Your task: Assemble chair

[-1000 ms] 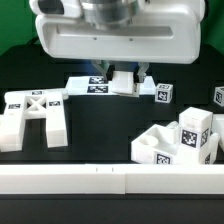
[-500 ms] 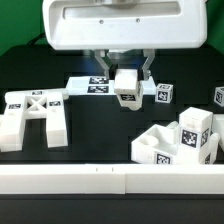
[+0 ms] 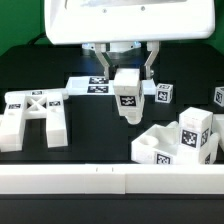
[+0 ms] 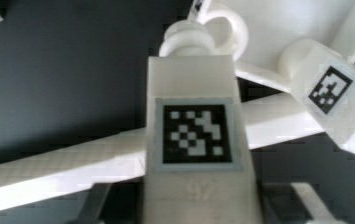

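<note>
One thick square chair leg (image 3: pixel 127 95) hangs from the tool (image 3: pixel 128 68), whose two fingers are clamped on the leg's upper end from either side. The leg points downward with a slight tilt, over the dark counter (image 3: pixel 100 135) just in front of the marker board (image 3: pixel 92 85); its lower end hangs clear of the counter. In the wrist view a black-and-white tag (image 4: pixel 199 132) faces the camera on the leg's broad side. An X-braced frame (image 3: pixel 35 112) lies flat toward the exterior view's left, well apart from the leg. The seat block (image 3: pixel 180 140) sits at the exterior view's right, and a small tagged block (image 3: pixel 162 95) stands near the leg on that side.
</note>
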Tool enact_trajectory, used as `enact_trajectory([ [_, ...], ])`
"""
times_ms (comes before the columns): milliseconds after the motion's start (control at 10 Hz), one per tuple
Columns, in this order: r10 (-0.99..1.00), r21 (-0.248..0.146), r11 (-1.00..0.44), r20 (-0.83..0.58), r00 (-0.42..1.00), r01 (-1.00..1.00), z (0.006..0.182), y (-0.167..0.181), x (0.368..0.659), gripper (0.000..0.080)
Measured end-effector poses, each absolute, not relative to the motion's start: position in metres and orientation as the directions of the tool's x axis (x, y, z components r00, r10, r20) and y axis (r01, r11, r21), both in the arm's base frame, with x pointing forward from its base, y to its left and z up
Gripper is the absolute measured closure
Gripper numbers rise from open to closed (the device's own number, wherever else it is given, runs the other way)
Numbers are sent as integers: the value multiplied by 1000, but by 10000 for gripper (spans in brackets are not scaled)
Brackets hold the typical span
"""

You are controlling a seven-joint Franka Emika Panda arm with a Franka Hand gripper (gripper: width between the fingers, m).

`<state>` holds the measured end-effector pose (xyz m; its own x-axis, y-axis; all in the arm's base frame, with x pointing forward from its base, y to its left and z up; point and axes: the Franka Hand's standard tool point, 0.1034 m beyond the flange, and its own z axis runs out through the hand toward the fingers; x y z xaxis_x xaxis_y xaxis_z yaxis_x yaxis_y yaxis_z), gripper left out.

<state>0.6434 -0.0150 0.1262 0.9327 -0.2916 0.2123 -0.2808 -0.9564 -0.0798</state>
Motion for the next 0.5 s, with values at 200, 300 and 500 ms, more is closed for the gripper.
enact_trajectory([
  [200, -224, -57, -975, 237, 945, -217, 133, -11, 649, 509],
  [300, -212, -56, -977, 276, 938, -205, 137, -5, 655, 509],
  [500, -214, -56, -977, 322, 922, -207, 137, -7, 659, 509],
])
